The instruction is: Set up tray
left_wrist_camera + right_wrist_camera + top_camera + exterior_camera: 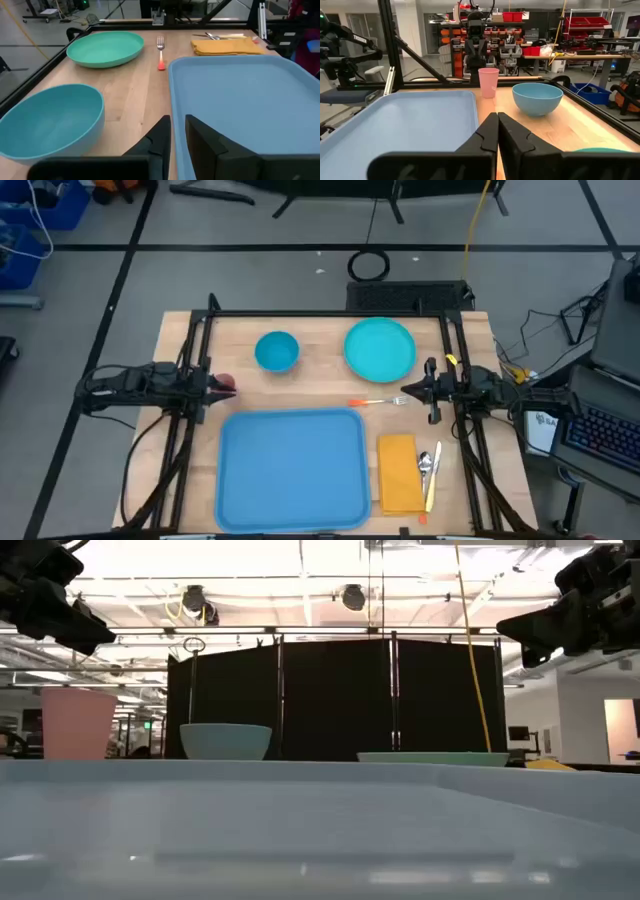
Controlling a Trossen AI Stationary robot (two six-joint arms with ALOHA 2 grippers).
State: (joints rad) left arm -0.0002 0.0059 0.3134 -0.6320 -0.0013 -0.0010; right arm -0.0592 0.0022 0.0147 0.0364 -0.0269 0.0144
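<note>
The blue tray [290,468] lies flat on the wooden table near its front edge and is bare; its rim fills the foreground of the low view [320,775]. My left gripper [177,119] hovers above the table's left side beside a pink cup [224,385]. Its fingers stand a narrow gap apart with nothing between them. My right gripper [497,116] hovers at the right side near the fork [378,401], its fingers shut together and empty. Both arms hang well above the table in the low view.
A blue bowl [277,350] and a teal plate [380,348] stand behind the tray. A yellow napkin [400,472] lies right of the tray, with a spoon and a knife [430,470] just right of it. The fork's orange handle points left.
</note>
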